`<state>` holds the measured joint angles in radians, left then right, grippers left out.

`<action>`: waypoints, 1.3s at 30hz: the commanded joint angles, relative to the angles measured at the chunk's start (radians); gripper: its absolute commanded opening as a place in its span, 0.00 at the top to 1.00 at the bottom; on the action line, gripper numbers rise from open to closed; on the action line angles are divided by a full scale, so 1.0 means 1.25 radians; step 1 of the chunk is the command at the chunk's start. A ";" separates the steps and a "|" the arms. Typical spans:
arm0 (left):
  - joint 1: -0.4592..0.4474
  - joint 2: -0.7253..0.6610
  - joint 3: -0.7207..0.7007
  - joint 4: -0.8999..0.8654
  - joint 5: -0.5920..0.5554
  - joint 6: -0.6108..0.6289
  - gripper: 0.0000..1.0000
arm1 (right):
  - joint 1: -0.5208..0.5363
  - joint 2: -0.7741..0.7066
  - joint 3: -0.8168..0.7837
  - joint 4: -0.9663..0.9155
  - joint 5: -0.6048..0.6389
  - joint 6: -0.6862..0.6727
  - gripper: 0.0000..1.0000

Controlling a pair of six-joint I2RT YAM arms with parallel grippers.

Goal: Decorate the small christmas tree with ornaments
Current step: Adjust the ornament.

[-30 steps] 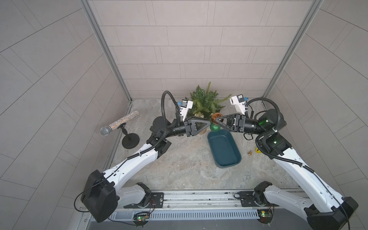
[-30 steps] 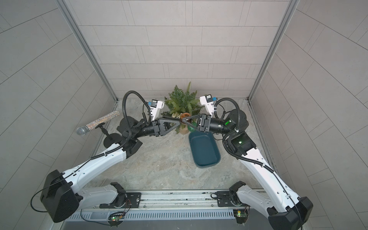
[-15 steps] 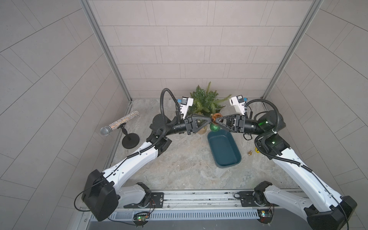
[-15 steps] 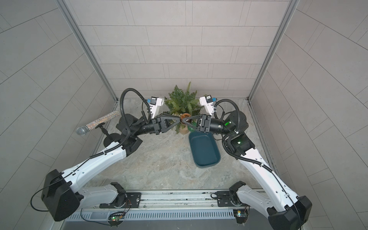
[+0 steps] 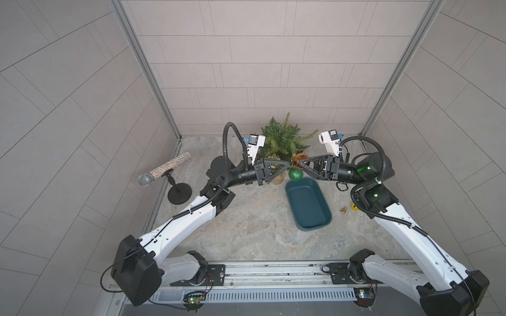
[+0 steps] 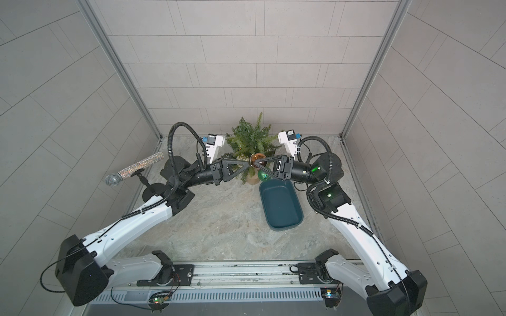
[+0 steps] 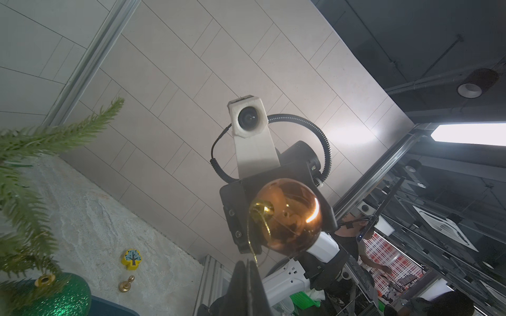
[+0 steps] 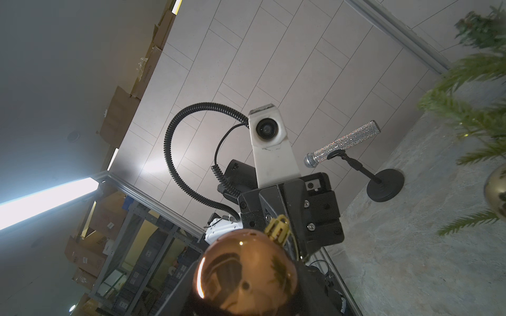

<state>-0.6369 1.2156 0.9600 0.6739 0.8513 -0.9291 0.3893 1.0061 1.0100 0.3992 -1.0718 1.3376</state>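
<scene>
Beside tree [image 5: 282, 136], left gripper [image 5: 290, 164] pinches loop [image 7: 248, 232]; right gripper [image 5: 299, 163] clamps copper ornament [image 7: 290, 216].

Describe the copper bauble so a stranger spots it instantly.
Start at the small christmas tree by the back wall. Before it, the left end effector and right end effector meet, the copper bauble at their tips. Unlike the glittery green bauble and gold bauble nearby, it is smooth orange-brown.

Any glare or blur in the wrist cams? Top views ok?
Left wrist view: ceiling light strip blown out, highlight on the copper bauble, tree branches soft. Right wrist view: another strip blown out, branches blurred. Both top views: even light, wall lines bowed.
</scene>
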 commanded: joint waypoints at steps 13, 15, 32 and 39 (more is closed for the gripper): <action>0.011 -0.042 0.015 -0.076 -0.008 0.070 0.54 | -0.007 0.006 -0.001 0.045 -0.016 0.015 0.53; 0.011 -0.037 0.024 -0.081 -0.005 0.076 0.50 | -0.007 0.009 -0.002 0.045 -0.015 0.016 0.53; -0.021 -0.018 0.095 -0.217 -0.042 0.211 0.53 | -0.007 0.022 -0.017 0.113 -0.019 0.062 0.53; -0.028 -0.010 0.119 -0.257 -0.070 0.249 0.59 | -0.006 0.016 -0.024 0.135 -0.024 0.082 0.53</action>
<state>-0.6662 1.1923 1.0702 0.3660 0.7769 -0.6609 0.3832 1.0389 0.9821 0.5102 -1.0817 1.4044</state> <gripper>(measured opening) 0.420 0.500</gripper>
